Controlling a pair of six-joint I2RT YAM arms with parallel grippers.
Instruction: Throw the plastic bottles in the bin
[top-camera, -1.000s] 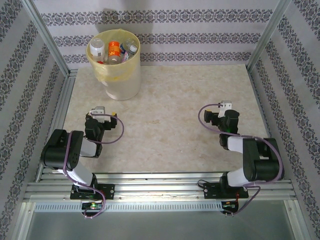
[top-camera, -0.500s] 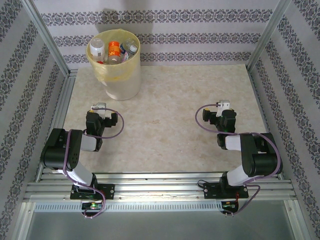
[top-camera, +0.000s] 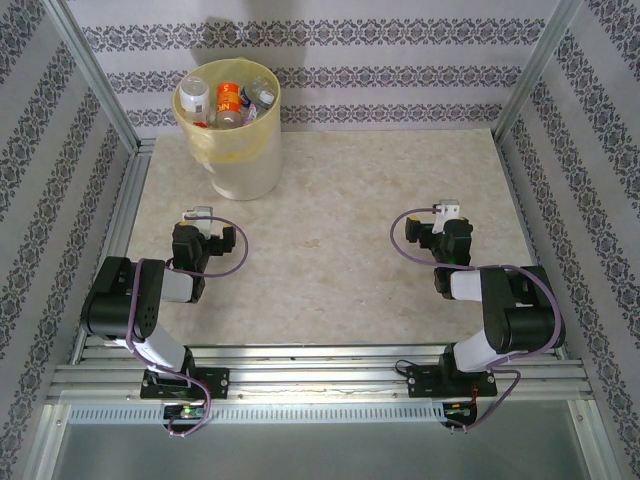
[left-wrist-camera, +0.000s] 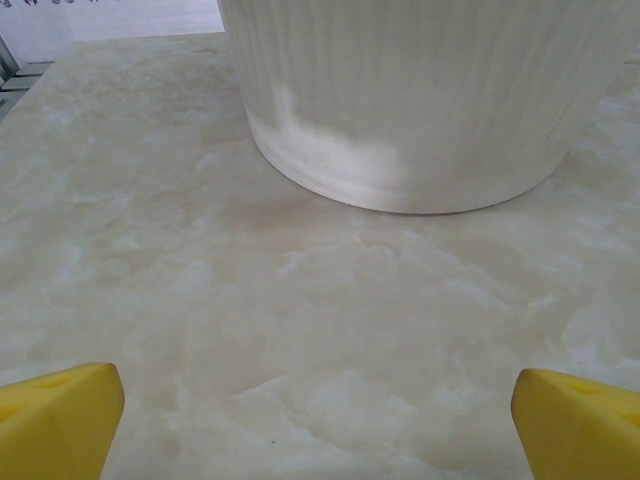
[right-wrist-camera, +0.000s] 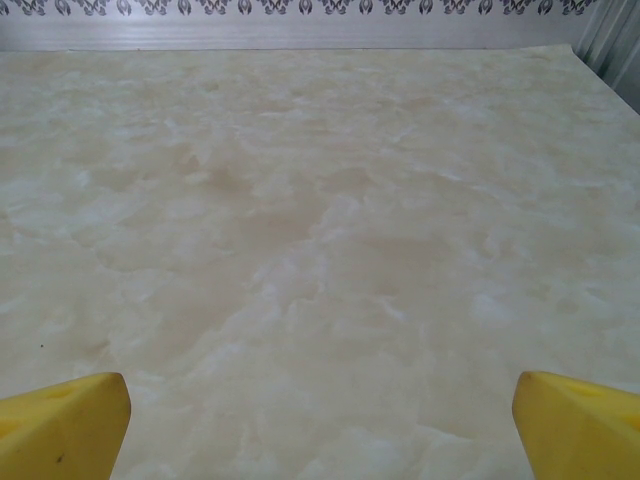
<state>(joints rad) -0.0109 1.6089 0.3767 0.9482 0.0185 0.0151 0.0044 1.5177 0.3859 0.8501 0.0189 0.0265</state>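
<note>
1. The plastic bottles (top-camera: 228, 98): several small bottles with white, orange and blue caps or labels stand packed inside the bin, in the upper left of the overhead frame. Every bottle that can be seen is in there.
2. The bin (top-camera: 248, 165): a round cream-white bucket lined with a yellowish bag, upright at the far left of the table (top-camera: 340, 190). Its ribbed wall (left-wrist-camera: 420, 100) spans the top of the left wrist view, with bare marbled surface below it.
3. Left gripper (top-camera: 198, 214): lower left of the overhead frame, near the bin but apart from it and pointing toward it. In the wrist view its yellow fingertips (left-wrist-camera: 60, 415) sit at the two bottom corners. The jaws are spread wide and hold nothing.
4. Right gripper (top-camera: 449, 212): right of centre in the overhead frame, well apart from the bin. Its yellow fingertips (right-wrist-camera: 575, 420) likewise occupy the bottom corners of its wrist view. The jaws are released and nothing lies between them, only marbled tabletop ahead.
5. Step in hand (judgement): the throwing-in looks complete, both arms being drawn low near their bases.
6. Next move (judgement): no grasp seems called for. A check of the tabletop for a stray bottle would suffice, then settling to rest.
</note>
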